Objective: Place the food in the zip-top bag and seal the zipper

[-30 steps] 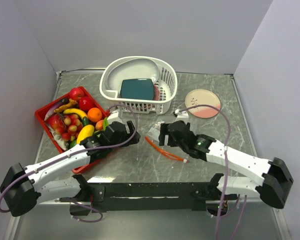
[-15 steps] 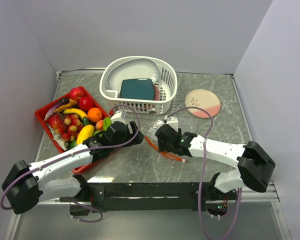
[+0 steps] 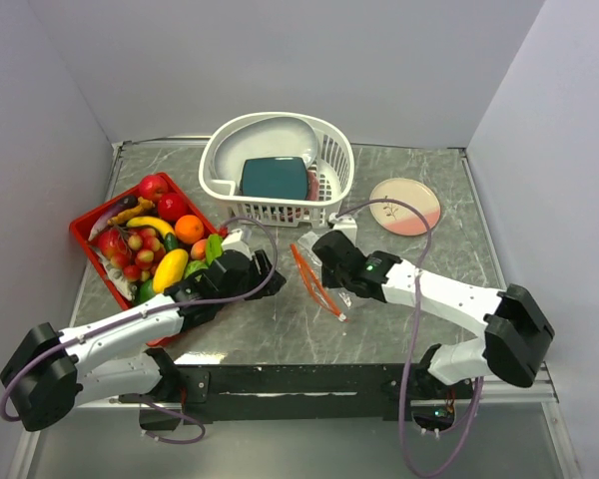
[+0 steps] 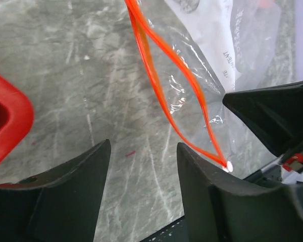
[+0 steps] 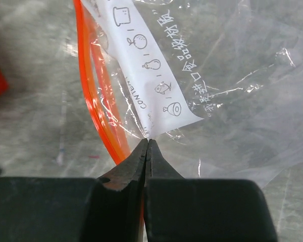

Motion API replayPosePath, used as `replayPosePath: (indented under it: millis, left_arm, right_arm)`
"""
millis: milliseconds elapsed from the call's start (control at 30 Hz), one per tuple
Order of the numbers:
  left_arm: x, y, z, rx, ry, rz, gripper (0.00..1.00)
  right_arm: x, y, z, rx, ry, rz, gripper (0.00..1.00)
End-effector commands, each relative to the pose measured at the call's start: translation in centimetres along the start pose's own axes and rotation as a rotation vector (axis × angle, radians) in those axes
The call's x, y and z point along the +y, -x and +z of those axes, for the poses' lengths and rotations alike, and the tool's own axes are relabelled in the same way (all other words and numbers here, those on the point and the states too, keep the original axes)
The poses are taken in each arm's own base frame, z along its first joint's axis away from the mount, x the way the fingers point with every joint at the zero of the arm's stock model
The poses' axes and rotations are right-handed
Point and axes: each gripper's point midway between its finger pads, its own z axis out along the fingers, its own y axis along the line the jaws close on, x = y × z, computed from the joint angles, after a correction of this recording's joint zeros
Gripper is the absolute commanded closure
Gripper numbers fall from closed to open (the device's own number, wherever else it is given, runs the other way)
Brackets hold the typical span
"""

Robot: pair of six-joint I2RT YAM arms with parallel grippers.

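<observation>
The food (image 3: pixel 155 244), a heap of toy fruit and vegetables, lies in the red tray (image 3: pixel 80 228) at the left. The clear zip-top bag (image 3: pixel 331 284) lies at mid-table, its orange-red zipper (image 3: pixel 314 282) parted into a narrow loop. My right gripper (image 3: pixel 331 261) is shut on the bag's film right beside the zipper (image 5: pixel 98 116); in the right wrist view its jaws (image 5: pixel 148 142) meet at the corner of the white printed label (image 5: pixel 151 75). My left gripper (image 4: pixel 144 151) stands open over bare table, just left of the zipper's near end (image 4: pixel 219 160), holding nothing.
A white slotted basket (image 3: pixel 329 190) with a teal slab (image 3: pixel 275 180) stands at the back. A pink plate (image 3: pixel 404 207) lies at the back right. The red tray's corner (image 4: pixel 10 121) shows at the left in the left wrist view.
My right gripper has gone from open to shut on the bag and swung its zipper more upright. My left gripper has edged toward the bag with its jaws narrower.
</observation>
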Motion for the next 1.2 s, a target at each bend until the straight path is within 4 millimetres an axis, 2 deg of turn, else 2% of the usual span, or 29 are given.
replayPosePath:
  millis: [0, 267, 400, 533, 633, 667, 733, 767, 800, 833, 867, 900, 967, 1000, 1167]
  left_arm:
    - [-2.7, 1.0, 0.4, -0.034, -0.112, -0.033, 0.41]
    - [-4.3, 1.8, 1.6, -0.049, -0.143, -0.066, 0.43]
    - [-4.9, 2.1, 2.4, -0.058, -0.159, -0.080, 0.42]
    - [-5.7, 2.7, 2.4, -0.086, -0.199, -0.096, 0.43]
    - [-5.5, 2.8, 3.0, -0.088, -0.170, -0.084, 0.61]
    - [-5.2, 2.8, 3.3, -0.087, -0.154, -0.068, 0.79]
    - [-4.9, 2.8, 3.5, -0.080, -0.126, -0.049, 0.95]
    - [-4.9, 2.8, 3.5, -0.082, -0.123, -0.029, 0.99]
    - [-5.2, 3.0, 3.2, -0.088, -0.132, -0.019, 0.99]
    - [-5.6, 3.0, 3.0, -0.092, -0.146, 0.001, 0.99]
    - [-6.0, 3.3, 2.5, -0.102, -0.166, 0.009, 0.99]
    - [-6.3, 3.3, 2.3, -0.105, -0.180, 0.016, 0.99]
    - [-6.8, 3.6, 1.8, -0.110, -0.202, 0.029, 0.99]
    - [-7.0, 3.7, 1.6, -0.111, -0.209, 0.034, 0.99]
    - [-8.8, 4.4, -0.1, -0.118, -0.290, 0.059, 0.99]
  right_arm:
    - [3.3, 4.2, -3.2, -0.105, 0.178, 0.119, 1.00]
    - [4.3, 5.3, -5.2, -0.146, 0.298, 0.252, 1.00]
    - [4.1, 5.3, -5.6, -0.156, 0.314, 0.273, 1.00]
    - [3.3, 5.0, -5.7, -0.159, 0.303, 0.291, 1.00]
    - [2.4, 5.1, -5.8, -0.173, 0.291, 0.299, 1.00]
    - [2.0, 5.0, -5.8, -0.176, 0.274, 0.293, 1.00]
    - [1.5, 5.3, -6.1, -0.194, 0.262, 0.265, 0.90]
    - [1.5, 5.5, -6.4, -0.201, 0.263, 0.244, 0.86]
    - [1.8, 5.7, -6.8, -0.209, 0.274, 0.228, 0.76]
    - [2.4, 5.6, -7.3, -0.213, 0.293, 0.186, 0.70]
    - [2.6, 5.5, -7.6, -0.220, 0.295, 0.162, 0.58]
    - [2.6, 6.2, -8.2, -0.258, 0.268, 0.148, 0.52]
    - [3.2, 6.0, -8.9, -0.267, 0.251, 0.104, 0.42]
    - [3.3, 6.8, -9.4, -0.292, 0.247, 0.104, 0.41]
    - [5.1, 7.4, -10.8, -0.336, 0.279, 0.033, 0.40]
